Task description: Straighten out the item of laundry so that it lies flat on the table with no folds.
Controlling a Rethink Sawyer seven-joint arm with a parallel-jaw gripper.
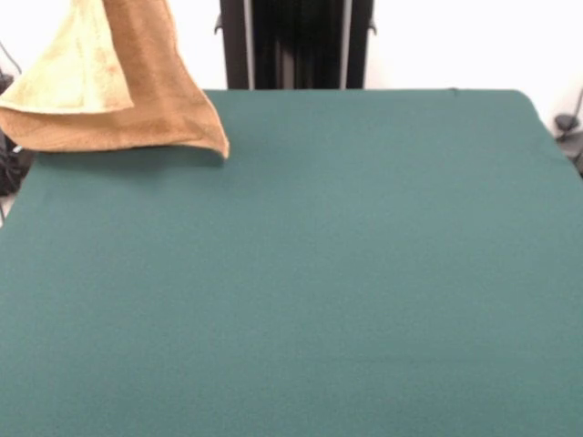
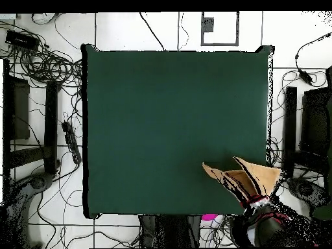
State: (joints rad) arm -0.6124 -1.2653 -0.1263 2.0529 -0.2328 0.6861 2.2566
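The orange-tan towel hangs in the air over the table's far left corner in the front view. It drapes down in a cone, its paler side folded over at the left, and its lowest corner is just above the green table. Its top runs out of the picture. In the overhead view the towel is at the table's near right corner, hanging from my gripper, which is shut on its top. The fingers themselves are hidden by the cloth and the arm.
The black pedestal stands behind the table's far edge. Cables and black equipment lie on the floor on both sides of the table.
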